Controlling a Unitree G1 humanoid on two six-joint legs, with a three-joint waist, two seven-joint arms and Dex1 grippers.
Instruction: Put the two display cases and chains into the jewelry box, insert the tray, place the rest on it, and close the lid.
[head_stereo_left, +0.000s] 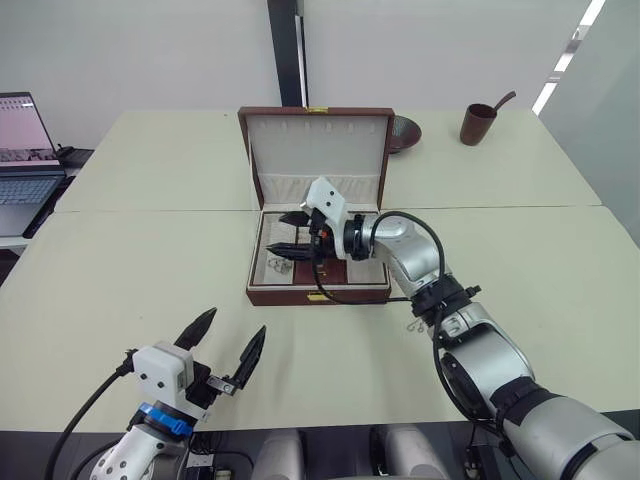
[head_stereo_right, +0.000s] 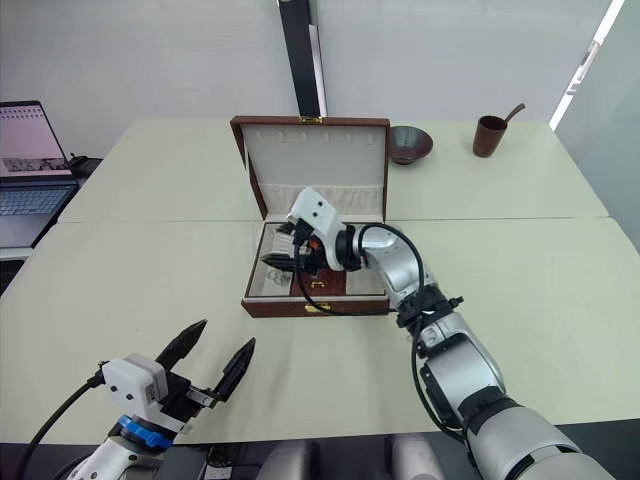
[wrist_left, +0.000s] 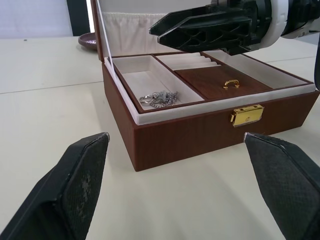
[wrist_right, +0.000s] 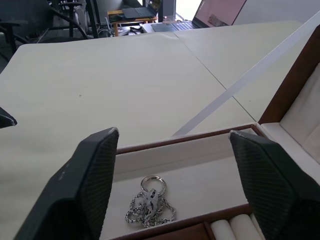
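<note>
The brown jewelry box (head_stereo_left: 318, 294) stands open at the table's middle, its cream-lined lid (head_stereo_left: 318, 150) upright. Inside sits a cream tray (wrist_left: 150, 82) with compartments, ring rolls and a wooden cover with a gold handle (wrist_left: 230, 83). A heap of silver chains (wrist_left: 159, 98) lies in the tray's left compartment. My right gripper (head_stereo_left: 285, 232) hovers open just above that compartment, holding nothing. Near the table's front edge, left of the box, my left gripper (head_stereo_left: 234, 324) is open and empty. The display cases are out of view.
A dark bowl (head_stereo_left: 404, 130) sits behind the box to its right, and a brown cup (head_stereo_left: 478, 124) with a spoon stands further right. A laptop (head_stereo_left: 25, 160) rests on a side desk at far left.
</note>
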